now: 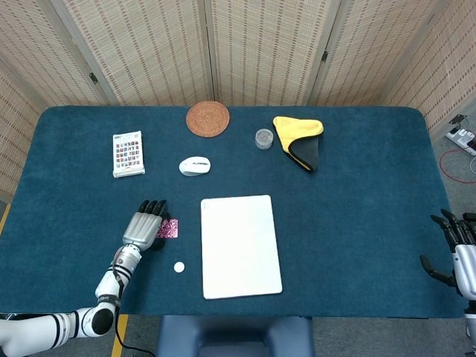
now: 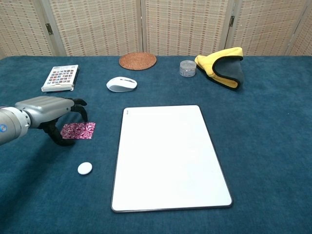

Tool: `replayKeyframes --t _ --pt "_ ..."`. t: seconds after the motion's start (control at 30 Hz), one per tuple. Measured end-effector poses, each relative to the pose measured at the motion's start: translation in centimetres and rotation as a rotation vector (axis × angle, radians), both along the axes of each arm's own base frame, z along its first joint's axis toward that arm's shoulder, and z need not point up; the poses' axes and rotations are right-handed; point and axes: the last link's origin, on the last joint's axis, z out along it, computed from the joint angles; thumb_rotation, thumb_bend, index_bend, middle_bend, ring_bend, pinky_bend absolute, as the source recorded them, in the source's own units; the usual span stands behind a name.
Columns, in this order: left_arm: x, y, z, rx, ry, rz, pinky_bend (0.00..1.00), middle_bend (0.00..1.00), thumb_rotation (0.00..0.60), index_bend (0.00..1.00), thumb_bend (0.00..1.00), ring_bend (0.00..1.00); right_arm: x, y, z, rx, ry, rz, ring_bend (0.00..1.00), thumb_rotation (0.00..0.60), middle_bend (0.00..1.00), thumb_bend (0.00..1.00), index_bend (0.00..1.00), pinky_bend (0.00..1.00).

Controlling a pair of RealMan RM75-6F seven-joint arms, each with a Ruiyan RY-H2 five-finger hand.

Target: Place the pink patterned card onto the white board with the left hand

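The left hand (image 2: pixel 51 109) hovers low over the left part of the dark blue table (image 2: pixel 273 146), with its fingers arched down above the small pink patterned card (image 2: pixel 78 130). The card lies flat on the cloth, directly under the fingertips and partly covered by them in the head view. It is not lifted, and I cannot tell whether the thumb touches its near edge. So the hand is released and grasps nothing.

The large white rectangular board (image 2: pixel 168 156) lies to the right of this hand, near it, and the card is just beside its left edge but apart from it. A small white round disc (image 2: pixel 85 168) lies close to the hand, on the side nearer to the robot.

A thin card on cloth is hard to catch. I think it is better to press one edge lightly, let the other edge rise, then pinch it.

The right hand (image 1: pixel 457 249) hovers far away at the table's edge, its fingers spread and holding nothing.
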Motion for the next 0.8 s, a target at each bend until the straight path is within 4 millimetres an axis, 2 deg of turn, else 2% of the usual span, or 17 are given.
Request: replayKeyframes --t 0.53,0.8 --pt "0.2 0.0 -0.1 0.013 -0.008 -0.006 0.0 0.07 0.6 0.38 0.32 0.0 -0.1 0.0 0.1 0.0 -0.002 0.003 0.13 0.6 0.1 0.32 0.14 0.09" --pt "2.5 -0.1 0.4 0.01 -0.03 -0.087 0.0 0.07 0.6 0.39 0.32 0.0 0.0 0.0 0.1 -0.003 0.001 0.007 0.13 0.6 0.1 0.33 0.14 0.09"
